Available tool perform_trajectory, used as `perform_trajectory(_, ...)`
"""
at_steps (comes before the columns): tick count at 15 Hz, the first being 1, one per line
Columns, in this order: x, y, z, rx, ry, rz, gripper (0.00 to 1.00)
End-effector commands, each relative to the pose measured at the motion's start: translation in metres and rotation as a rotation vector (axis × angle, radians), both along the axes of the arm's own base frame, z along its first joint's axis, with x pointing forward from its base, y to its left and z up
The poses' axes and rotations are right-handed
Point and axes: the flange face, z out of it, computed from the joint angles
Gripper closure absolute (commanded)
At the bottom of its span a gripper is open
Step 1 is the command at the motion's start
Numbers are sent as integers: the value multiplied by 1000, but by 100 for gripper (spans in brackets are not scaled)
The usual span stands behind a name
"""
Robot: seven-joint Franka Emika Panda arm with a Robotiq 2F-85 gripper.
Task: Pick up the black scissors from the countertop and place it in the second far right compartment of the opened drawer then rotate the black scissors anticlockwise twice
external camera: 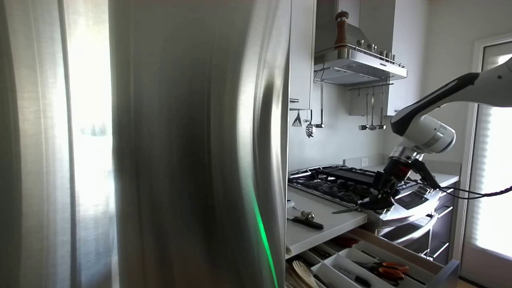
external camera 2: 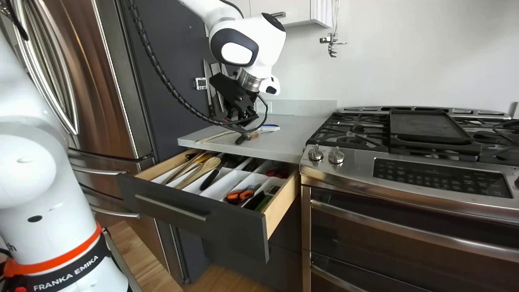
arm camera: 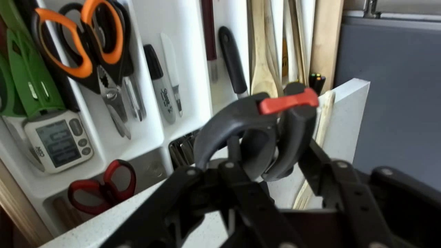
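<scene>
Our black two-fingered gripper (arm camera: 272,156) has the dark plastic-handled black scissors (arm camera: 246,113) pinched near the handles; exactly where it bites is hidden. That hold suits the job, we think: in an exterior view the slim metal blades (external camera: 346,211) jut free past the gripper, ready to be laid flat. A red plastic strip (arm camera: 289,102) spans the handle ends, perhaps a latch meant to keep them from spreading.

The scissors are held up, it seems, about where the pale white flat countertop (external camera 2: 298,134) meets the opened drawer with bare wooden sides (external camera 2: 279,202), which should make the move across short.

We judge the target to be the white plastic slot second from the drawer's right (arm camera: 139,141), where orange-and-black-handled scissors (arm camera: 84,69) lie, presumably because like is stored with like. The outermost slot beside it holds green plastic-handled tools (arm camera: 38,79) and a white digital timer (arm camera: 57,143), so a sideways miss could land on those. Placing and both turns remain; we would line the blades up with the narrow slot before releasing.
</scene>
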Motion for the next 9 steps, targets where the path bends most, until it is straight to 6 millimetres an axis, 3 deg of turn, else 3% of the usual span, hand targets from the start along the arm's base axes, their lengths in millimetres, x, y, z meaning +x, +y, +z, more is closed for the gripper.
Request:
perform_trajectory(1,-51,-14,-2,64,-20,12,79)
perform_trajectory(3,-64,-29,-9,93,-1,-30,79)
perform_trajectory(4,-43,-22,-9,43,10,-6,54)
perform_trajectory(8,-57,-32,-12,59,13,-33,54)
perform_trajectory(9,-57,-31,-12,59,13,-33,79)
